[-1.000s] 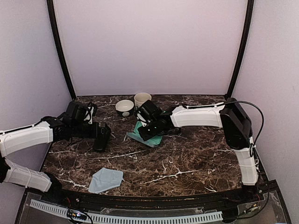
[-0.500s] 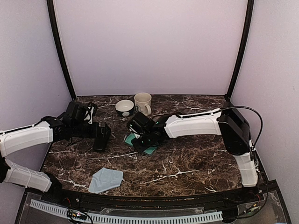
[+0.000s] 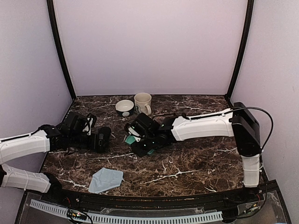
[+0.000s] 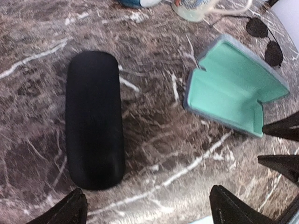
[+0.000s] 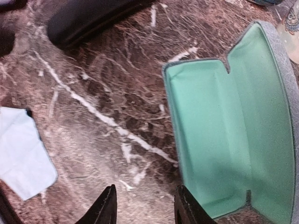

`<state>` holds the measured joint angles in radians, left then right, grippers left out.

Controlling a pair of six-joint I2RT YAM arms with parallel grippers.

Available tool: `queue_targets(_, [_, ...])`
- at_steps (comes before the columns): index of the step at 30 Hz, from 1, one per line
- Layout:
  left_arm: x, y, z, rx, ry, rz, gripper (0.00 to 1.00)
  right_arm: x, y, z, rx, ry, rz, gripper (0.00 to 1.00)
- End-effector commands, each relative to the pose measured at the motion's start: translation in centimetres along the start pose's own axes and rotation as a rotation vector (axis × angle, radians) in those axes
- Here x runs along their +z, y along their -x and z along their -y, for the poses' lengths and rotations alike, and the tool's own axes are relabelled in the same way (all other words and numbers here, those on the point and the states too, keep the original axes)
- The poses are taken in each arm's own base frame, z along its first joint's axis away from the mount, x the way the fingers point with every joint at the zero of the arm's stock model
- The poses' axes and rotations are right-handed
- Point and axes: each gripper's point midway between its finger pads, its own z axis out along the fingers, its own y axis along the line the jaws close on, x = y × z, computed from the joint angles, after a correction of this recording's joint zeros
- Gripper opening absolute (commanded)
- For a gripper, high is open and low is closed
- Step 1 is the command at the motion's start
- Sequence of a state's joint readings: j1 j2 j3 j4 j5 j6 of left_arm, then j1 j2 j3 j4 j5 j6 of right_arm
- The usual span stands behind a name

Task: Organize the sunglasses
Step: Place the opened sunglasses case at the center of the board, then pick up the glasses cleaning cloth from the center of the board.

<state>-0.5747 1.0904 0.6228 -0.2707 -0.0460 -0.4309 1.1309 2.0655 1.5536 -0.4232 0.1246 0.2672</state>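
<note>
The left pincer (image 4: 148,195) is released wide above the desk (image 4: 154,140), with the black oval case (image 4: 95,119) just ahead of it. The right pincer (image 5: 145,189) stands parted with nothing between its fingers, beside the open mint-lined case (image 5: 224,135). The wire-framed sunglasses (image 4: 257,28) lie on the desk just behind that case — near the mug (image 4: 191,9).

In my top view the right gripper (image 3: 138,148) covers most of the open case (image 3: 128,139), and I see only a teal sliver of it. My left wrist view blurs the wire-framed sunglasses (image 4: 257,28) and crops the mug (image 4: 194,10) at the top edge. My right wrist view crops the black case (image 5: 88,18) at the top and the cloth (image 5: 21,151) at the left.
</note>
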Motion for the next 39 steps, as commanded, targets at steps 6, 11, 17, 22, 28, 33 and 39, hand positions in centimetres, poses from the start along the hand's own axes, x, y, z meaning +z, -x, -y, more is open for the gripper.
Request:
queue_targets(6, [-1.2, -3.9, -1.3, -0.081, 0.015, -0.026, 0.92, -0.4, 0.0, -8.6, 0.058, 0.417, 0.021, 0.45])
queue_targets(11, [-0.8, -3.5, -1.3, -0.071, 0.023, -0.018, 0.93, 1.1, -1.2, -10.0, 0.045, 0.42, -0.029, 0.45])
queue_targets(17, [-0.5, -3.1, -1.0, -0.071, 0.013, 0.001, 0.94, 2.7, -3.1, -11.0, 0.007, 0.365, -0.099, 0.43])
queue_targets(22, [-0.7, -2.7, -1.1, -0.059, 0.018, 0.018, 0.95, 3.8, -4.2, -11.7, -0.012, 0.334, -0.145, 0.39])
queue_targets(28, [-0.7, -2.9, -1.5, -0.054, 0.024, 0.021, 0.96, 4.2, -5.1, -11.6, -0.046, 0.257, -0.167, 0.29])
queue_targets(33, [-0.7, -2.9, -1.6, -0.059, 0.023, 0.018, 0.96, 4.9, -5.9, -11.8, -0.067, 0.213, -0.179, 0.23])
queue_targets(39, [-0.5, -3.2, -1.6, -0.062, 0.019, 0.011, 0.97, 5.3, -6.3, -11.8, -0.072, 0.176, -0.176, 0.18])
